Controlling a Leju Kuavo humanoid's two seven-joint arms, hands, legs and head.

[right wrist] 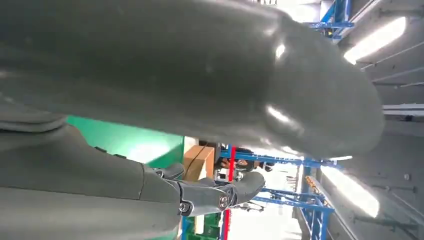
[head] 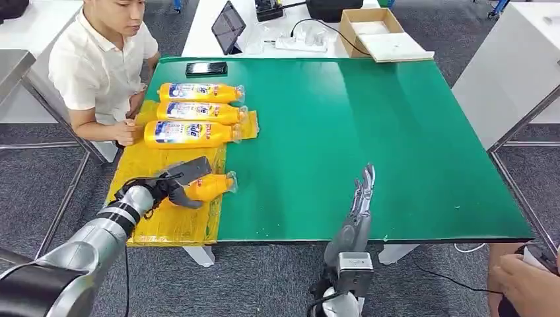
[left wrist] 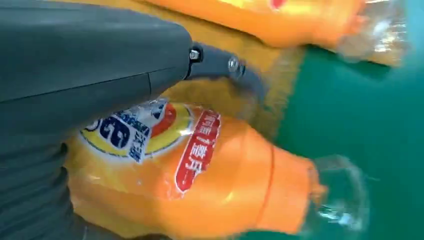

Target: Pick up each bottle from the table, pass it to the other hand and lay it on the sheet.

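just below the three laid bottles (head: 191,112), on the yellow sheet (head: 142,165): left hand (head: 177,181) fingers (left wrist: 222,65) clamped round an orange bottle (head: 210,187), long axis crosswise, cap toward the right hand (head: 362,191), fingers straight, apart, empty.

Words on the bottle labels

The three orange plastic bottles lying side by side on the yellow sheet each have a blue and white label, and the nearest of them (head: 188,133) shows big blue letters too blurry to read for sure. The orange plastic bottle in the left hand (left wrist: 200,180) has a red strip with white Chinese writing and a blue and yellow round logo, both too blurry to read.
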